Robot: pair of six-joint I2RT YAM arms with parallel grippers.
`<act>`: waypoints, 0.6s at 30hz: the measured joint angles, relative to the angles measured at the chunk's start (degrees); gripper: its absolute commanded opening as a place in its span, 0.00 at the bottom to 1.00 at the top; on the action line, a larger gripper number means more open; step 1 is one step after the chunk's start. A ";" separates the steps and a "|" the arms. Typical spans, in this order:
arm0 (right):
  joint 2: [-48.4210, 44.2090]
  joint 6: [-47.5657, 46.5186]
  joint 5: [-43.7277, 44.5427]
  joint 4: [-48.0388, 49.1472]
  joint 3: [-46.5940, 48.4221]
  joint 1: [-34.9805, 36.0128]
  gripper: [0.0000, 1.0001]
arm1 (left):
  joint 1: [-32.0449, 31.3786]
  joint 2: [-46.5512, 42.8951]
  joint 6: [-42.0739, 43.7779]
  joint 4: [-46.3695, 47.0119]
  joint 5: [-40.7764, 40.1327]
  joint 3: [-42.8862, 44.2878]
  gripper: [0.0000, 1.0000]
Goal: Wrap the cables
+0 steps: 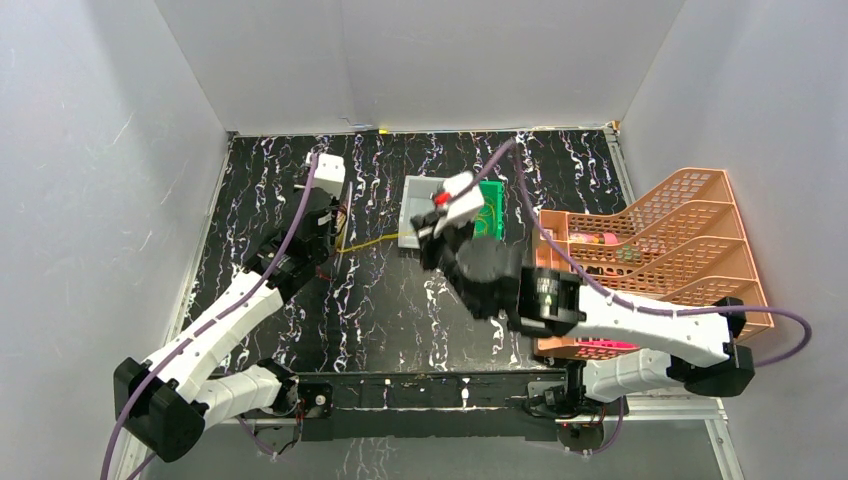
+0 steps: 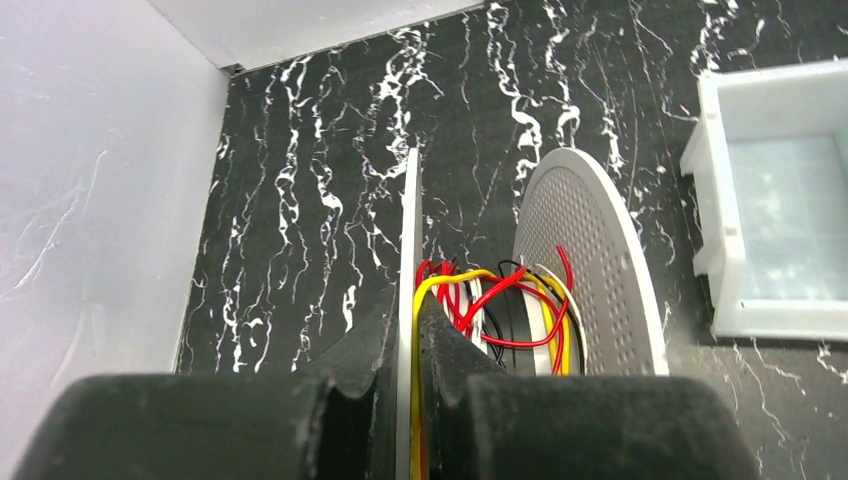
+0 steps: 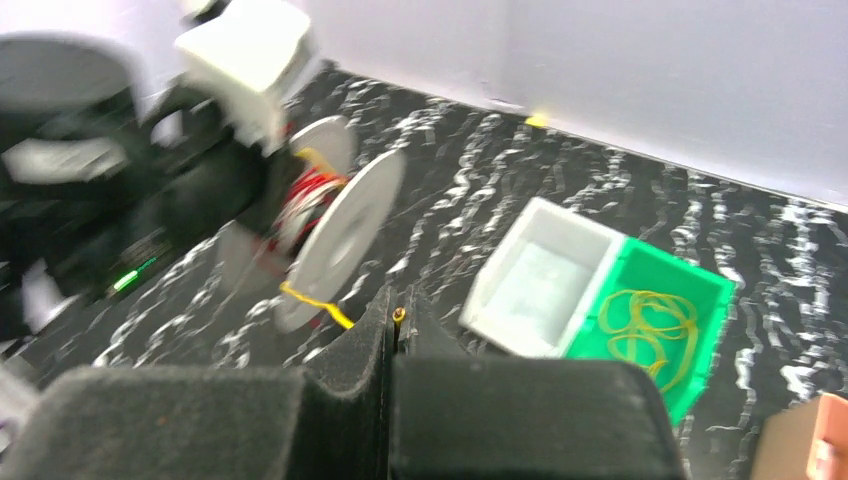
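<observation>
The left arm (image 1: 225,318) and the right arm (image 1: 655,332) have white shell links between black, rounded joints. A thick purple cord (image 1: 785,314) runs along each arm. A small green light (image 1: 547,291) shows on one right joint. The gripper fingers (image 2: 600,425) are matte black. Each wrist carries a white block (image 1: 330,170), probably the camera housing.

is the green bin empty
No, a coil of yellow cable lies inside the green bin.

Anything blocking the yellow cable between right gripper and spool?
Nothing visible. The yellow cable runs free from the right gripper to the spool, which the left gripper clamps by one flange. The white bin sits off to the side.
</observation>
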 measured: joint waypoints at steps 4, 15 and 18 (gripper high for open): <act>1.75 -0.96 -7.21 -3.10 3.52 -12.59 0.00 | 0.00 -0.52 0.70 -0.81 3.87 -1.07 0.00; 9.03 2.08 -31.85 -8.02 11.69 -35.15 0.00 | -0.50 -8.39 1.27 -6.73 20.48 -3.02 0.00; 11.45 4.48 -39.71 -9.35 12.87 -41.53 0.00 | -0.74 -11.41 1.31 -7.50 25.88 -4.31 0.00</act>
